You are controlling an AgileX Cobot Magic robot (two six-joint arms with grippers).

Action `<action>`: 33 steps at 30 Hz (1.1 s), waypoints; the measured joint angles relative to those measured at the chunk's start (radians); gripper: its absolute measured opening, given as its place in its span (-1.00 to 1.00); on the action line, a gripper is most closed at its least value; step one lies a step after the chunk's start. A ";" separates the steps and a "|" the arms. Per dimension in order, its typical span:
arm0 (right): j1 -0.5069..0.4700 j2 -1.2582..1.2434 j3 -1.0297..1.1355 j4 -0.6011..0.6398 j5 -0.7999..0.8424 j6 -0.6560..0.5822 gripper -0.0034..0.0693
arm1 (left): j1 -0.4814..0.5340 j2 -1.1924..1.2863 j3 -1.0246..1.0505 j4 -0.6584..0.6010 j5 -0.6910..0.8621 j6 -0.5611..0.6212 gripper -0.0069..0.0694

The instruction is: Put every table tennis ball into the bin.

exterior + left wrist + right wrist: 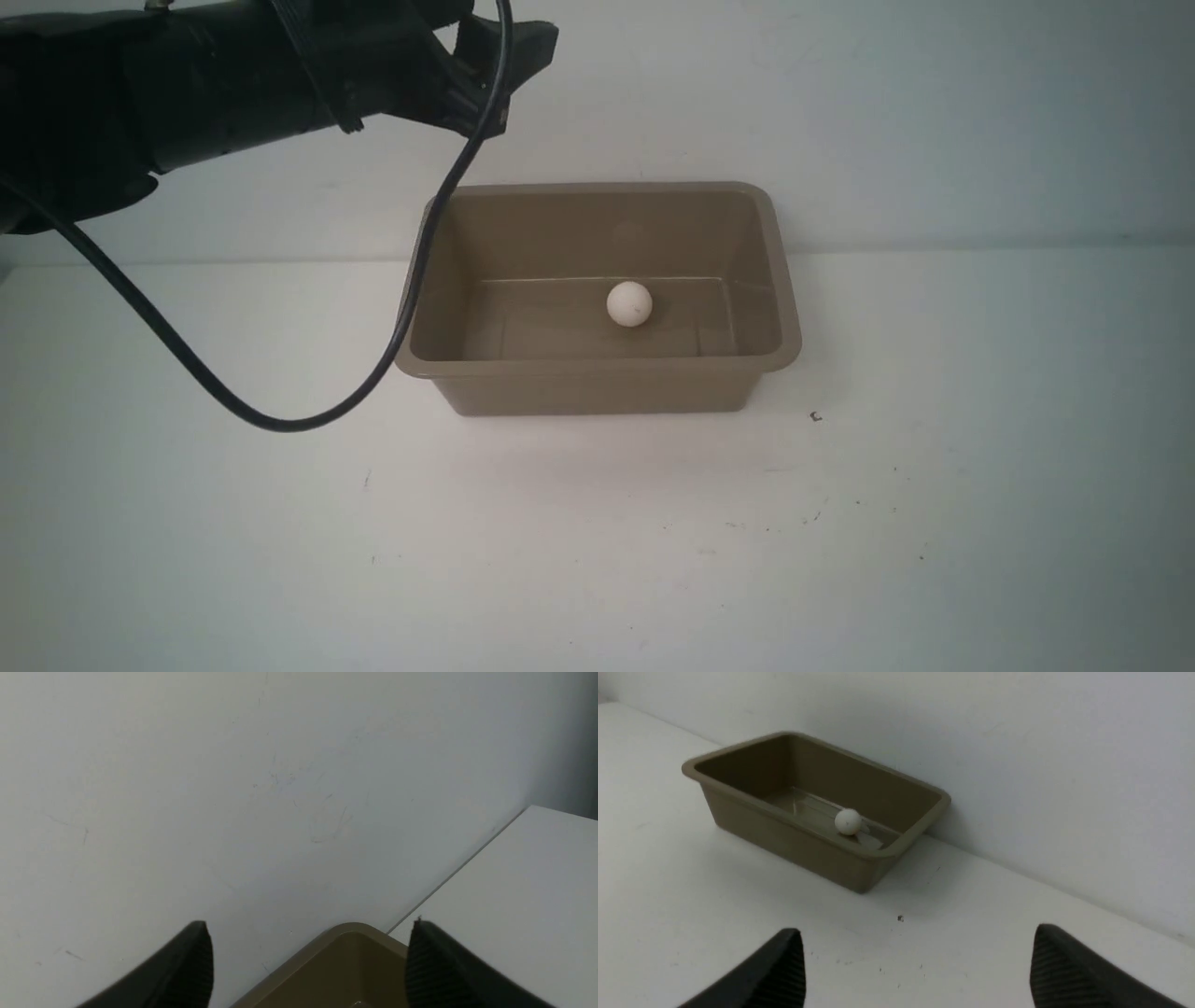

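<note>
The taupe bin [597,367] stands against the back wall in the middle of the white table. One white table tennis ball [628,304] with a small dark mark lies on its floor, near the centre; the right wrist view also shows this ball [848,821] inside the bin [784,814]. My left gripper [308,926] is open and empty, held high above the bin's far corner [355,929]. My right gripper [917,931] is open and empty too, over bare table to the bin's right and nearer than it. It is outside the front view.
My black left arm [233,84] reaches in from the upper left. Its black cable [280,425] hangs in a loop down to the table and crosses the bin's left end. A small dark speck [816,416] lies on the table right of the bin.
</note>
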 joint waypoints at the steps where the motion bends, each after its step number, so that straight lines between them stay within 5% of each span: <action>1: 0.000 0.000 0.027 0.002 0.000 0.003 0.72 | 0.000 0.000 0.000 0.000 0.000 0.000 0.49; 10: 0.000 0.000 0.165 0.093 -0.155 0.096 0.72 | 0.000 0.000 0.000 0.001 0.001 0.000 0.49; 22: 0.000 0.000 0.198 0.101 -0.169 0.092 0.72 | 0.000 0.000 0.000 0.003 0.058 0.001 0.49; 33: 0.000 0.000 0.198 0.104 -0.169 0.091 0.71 | 0.000 0.000 0.000 0.022 0.446 0.005 0.49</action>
